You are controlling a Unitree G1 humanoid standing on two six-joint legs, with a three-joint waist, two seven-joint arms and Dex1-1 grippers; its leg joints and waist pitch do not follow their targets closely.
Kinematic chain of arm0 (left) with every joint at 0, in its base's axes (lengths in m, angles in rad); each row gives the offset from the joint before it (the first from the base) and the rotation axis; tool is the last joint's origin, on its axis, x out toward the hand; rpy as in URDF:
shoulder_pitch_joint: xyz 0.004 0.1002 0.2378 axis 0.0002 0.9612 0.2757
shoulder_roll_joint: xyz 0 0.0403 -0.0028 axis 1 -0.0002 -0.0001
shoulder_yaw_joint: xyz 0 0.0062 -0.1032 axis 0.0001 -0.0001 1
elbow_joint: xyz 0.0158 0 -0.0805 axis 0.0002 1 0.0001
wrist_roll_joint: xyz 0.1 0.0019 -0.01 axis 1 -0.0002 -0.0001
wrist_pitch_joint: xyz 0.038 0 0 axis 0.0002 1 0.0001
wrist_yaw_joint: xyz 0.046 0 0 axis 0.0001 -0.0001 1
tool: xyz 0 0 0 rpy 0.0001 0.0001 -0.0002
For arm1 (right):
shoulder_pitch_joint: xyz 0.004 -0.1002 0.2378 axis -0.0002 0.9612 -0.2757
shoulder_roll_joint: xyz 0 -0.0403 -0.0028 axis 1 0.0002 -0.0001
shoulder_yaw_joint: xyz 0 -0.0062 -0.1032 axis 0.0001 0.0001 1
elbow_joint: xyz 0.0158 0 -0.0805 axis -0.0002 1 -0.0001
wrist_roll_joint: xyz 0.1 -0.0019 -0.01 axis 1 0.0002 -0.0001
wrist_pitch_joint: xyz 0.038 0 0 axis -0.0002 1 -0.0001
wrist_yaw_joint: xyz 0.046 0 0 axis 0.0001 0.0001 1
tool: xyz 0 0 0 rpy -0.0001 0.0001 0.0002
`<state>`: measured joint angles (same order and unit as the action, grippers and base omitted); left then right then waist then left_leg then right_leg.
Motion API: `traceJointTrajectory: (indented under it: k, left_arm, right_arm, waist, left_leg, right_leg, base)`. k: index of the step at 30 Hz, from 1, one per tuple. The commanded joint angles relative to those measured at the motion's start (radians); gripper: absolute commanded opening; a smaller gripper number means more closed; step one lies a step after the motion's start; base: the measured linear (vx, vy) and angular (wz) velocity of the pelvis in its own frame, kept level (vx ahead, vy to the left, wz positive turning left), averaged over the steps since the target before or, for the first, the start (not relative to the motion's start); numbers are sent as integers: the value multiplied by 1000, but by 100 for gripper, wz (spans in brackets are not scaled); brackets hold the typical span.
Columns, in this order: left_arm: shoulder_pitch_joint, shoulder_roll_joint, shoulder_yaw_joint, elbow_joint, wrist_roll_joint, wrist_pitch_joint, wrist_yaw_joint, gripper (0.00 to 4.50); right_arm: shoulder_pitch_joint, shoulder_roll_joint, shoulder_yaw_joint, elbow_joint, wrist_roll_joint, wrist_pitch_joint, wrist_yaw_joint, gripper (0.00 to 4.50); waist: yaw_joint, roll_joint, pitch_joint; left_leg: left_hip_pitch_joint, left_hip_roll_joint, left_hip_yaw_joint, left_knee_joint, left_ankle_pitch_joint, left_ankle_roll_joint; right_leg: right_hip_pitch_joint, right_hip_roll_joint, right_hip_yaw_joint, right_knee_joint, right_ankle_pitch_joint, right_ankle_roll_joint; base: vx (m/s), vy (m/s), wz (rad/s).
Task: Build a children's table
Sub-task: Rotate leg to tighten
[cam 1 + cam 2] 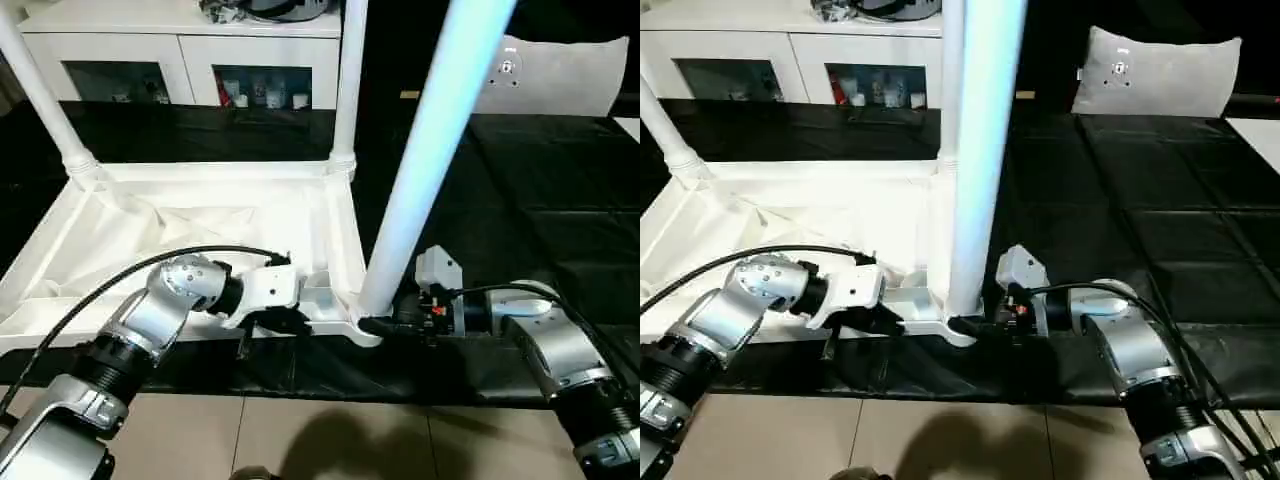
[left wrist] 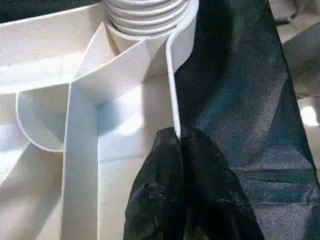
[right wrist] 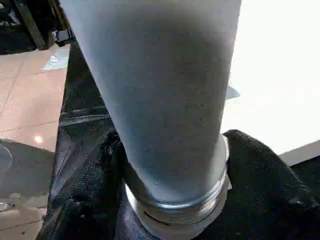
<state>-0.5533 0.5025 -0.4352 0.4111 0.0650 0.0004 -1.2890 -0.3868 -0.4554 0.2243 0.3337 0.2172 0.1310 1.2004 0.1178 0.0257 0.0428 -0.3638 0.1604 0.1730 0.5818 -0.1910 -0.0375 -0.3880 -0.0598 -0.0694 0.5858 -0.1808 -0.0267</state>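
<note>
Your left gripper (image 2: pixel 177 150) is clenched on the tabletop (image 1: pixel 200 220) rim. Your right gripper (image 3: pixel 170 200) grasps the near leg (image 1: pixel 430 150) at its base (two far legs stand upright)

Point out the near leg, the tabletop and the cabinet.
near leg (image 1: pixel 425 160), left eye view, mid shaft.
tabletop (image 1: pixel 335 225), left eye view, right side rim.
cabinet (image 1: pixel 195 60), left eye view, front frame between doors.
</note>
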Motion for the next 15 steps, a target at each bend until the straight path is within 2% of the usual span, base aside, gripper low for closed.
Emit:
traceJointTrajectory:
  k: [1, 3, 5, 10, 14, 15]
  left_arm:
    - [36, -7, -55, -13, 11, 18, -53, 0]
    - [44, -8, -53, -25, 3, 30, -56, 0]
    - [61, -7, -52, -50, -10, 47, -64, 0]
    - [74, -6, -53, -68, -17, 60, -70, 0]
    - [78, -5, -52, -76, -18, 72, -74, 0]
    - [79, -5, -52, -79, -17, 75, -74, 0]
  right_arm:
    - [21, 8, 18, -23, 24, 48, 28, 269]
    - [27, 13, 17, -28, 29, 72, 19, 268]
    - [31, 31, 14, -28, 38, 132, -11, 267]
    - [29, 45, 18, -20, 44, 196, -24, 267]
    - [26, 39, 35, -7, 23, 231, -29, 267]
    - [26, 39, 41, -4, 13, 234, -31, 267]
  waist:
    - [-2, -2, -59]
    - [-1, -1, -58]
    - [-3, -2, -56]
    - [-8, -2, -49]
    - [-10, -1, -52]
    - [-10, -4, -52]
  left_leg:
    - [11, 79, -23, -65, -168, 59]
    - [10, 81, -23, -66, -168, 60]
    - [11, 80, -24, -68, -183, 55]
    - [20, 79, -26, -76, -256, 22]
    - [21, 80, -26, -77, -250, 16]
    - [21, 80, -26, -77, -246, 17]
  right_leg:
    - [47, -98, 53, -55, -173, -224]
    - [47, -99, 53, -55, -175, -224]
    - [46, -98, 53, -58, -207, -220]
    - [42, -100, 56, -74, -351, -180]
    - [42, -100, 57, -71, -321, -182]
    - [42, -99, 57, -70, -314, -184]
  base:
    - [0, 0, 0]
    - [0, 0, 0]
    - [0, 0, 0]
    - [0, 0, 0]
    - [0, 0, 0]
    - [0, 0, 0]
